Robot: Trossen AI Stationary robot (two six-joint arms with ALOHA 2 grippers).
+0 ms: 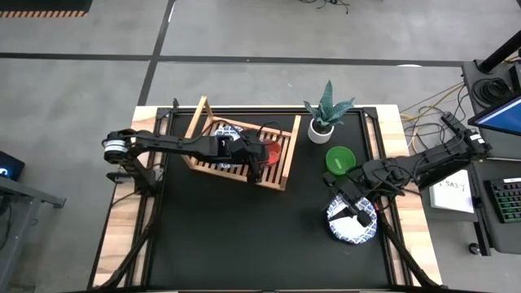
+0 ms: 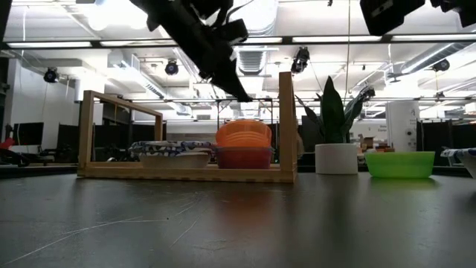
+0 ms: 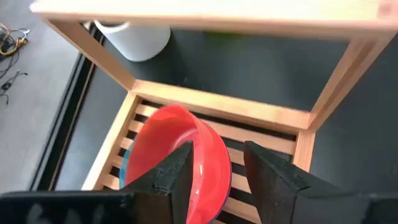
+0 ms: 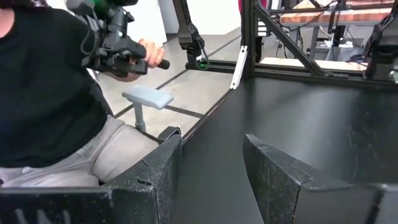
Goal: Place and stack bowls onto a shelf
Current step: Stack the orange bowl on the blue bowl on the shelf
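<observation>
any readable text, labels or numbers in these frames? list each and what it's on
Nothing can be read for certain.
White sheet on the side desk by the right arm: dark handwritten marks, too small to read.
Bowls, shelf, plant pot, left gripper, right gripper: no print visible.
Blue glow on a device left of the table: unreadable.

Even, bright overhead illumination; ceiling strip lights (image 2: 327,39) glare white in the low view, leaving the arm above the shelf (image 2: 186,173) in silhouette. The matte black desk (image 1: 244,236) shows soft sheen and only faint shadows. Near desk surface in the low view is blurred; wrist-view fingers (image 3: 168,180) appear soft.
</observation>
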